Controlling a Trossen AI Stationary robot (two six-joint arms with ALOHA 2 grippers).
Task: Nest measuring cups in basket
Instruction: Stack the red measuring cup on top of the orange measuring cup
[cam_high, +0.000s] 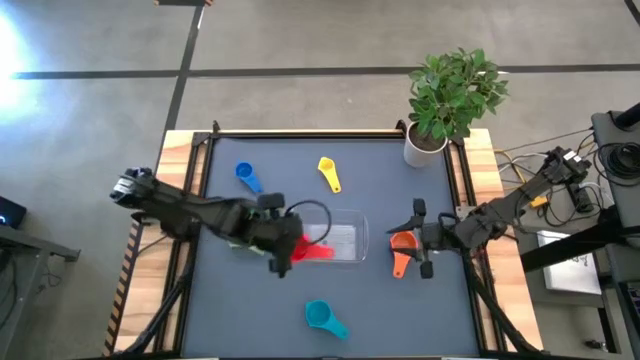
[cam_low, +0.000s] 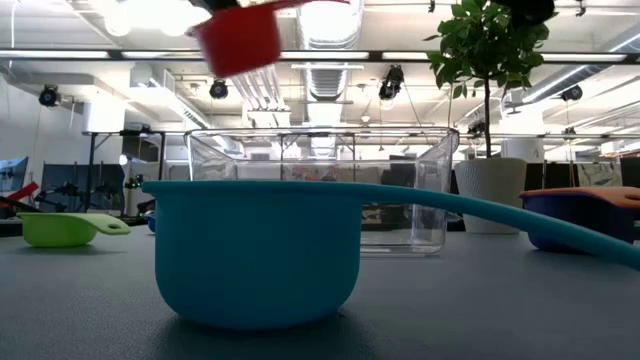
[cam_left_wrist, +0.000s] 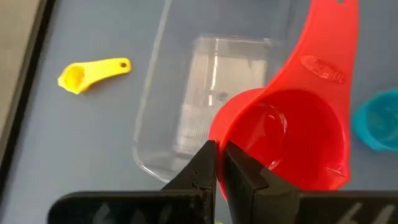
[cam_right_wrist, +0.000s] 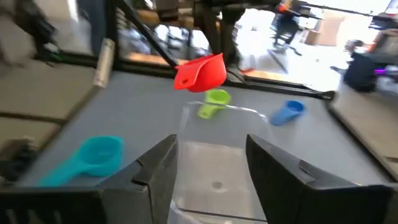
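Observation:
My left gripper (cam_high: 292, 248) (cam_left_wrist: 217, 163) is shut on the red cup (cam_high: 316, 249) (cam_low: 240, 36) (cam_right_wrist: 201, 73), held in the air over the left end of the clear basket (cam_high: 361, 226) (cam_low: 400, 190) (cam_left_wrist: 186, 112). My right gripper (cam_high: 413, 240) (cam_right_wrist: 211, 163) is open at the basket's right end, with the orange cup (cam_high: 402, 245) lying on the table at its fingertips. In the low view the orange handle (cam_low: 600, 195) rests over a dark cup (cam_low: 575, 225). The blue (cam_high: 246, 177), yellow (cam_high: 328, 173) (cam_left_wrist: 92, 73), teal (cam_high: 323, 318) (cam_low: 250, 250) and green (cam_low: 58, 229) (cam_right_wrist: 214, 101) cups lie on the table. My left gripper pinches the red cup's bowl at its rim (cam_left_wrist: 219, 134), one finger inside the bowl and one outside, on the side away from the handle (cam_left_wrist: 326, 56). The fingers come from the table's left, slanting down. The cup is lifted clear above the basket, mouth roughly upward.
A potted plant in a white pot (cam_high: 428, 145) stands at the far right corner. Raised rails run along the mat's edges (cam_high: 195, 190). The teal cup lies near the near edge, with bare mat around it and between the blue and yellow cups.

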